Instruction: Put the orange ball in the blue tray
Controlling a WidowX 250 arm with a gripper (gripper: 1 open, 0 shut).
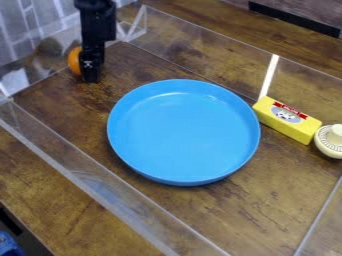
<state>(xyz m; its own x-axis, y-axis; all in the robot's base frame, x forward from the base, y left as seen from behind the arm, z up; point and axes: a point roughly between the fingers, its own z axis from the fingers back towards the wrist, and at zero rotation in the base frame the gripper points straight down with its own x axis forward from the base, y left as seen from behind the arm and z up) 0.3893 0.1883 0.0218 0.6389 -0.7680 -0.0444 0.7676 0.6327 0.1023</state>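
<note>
The orange ball (72, 62) rests on the wooden table at the back left, well apart from the blue tray (183, 131), which lies in the middle with nothing in it. My black gripper (88, 70) points straight down right at the ball, its tips close to the table. One dark finger covers the ball's right side, so only the left part of the ball shows. The jaws look open, and the ball is not lifted.
A small yellow box (289, 119) with a white upright card and a round cream object (330, 141) sit right of the tray. Clear plastic walls (80, 165) fence the wooden table along the front, left and back.
</note>
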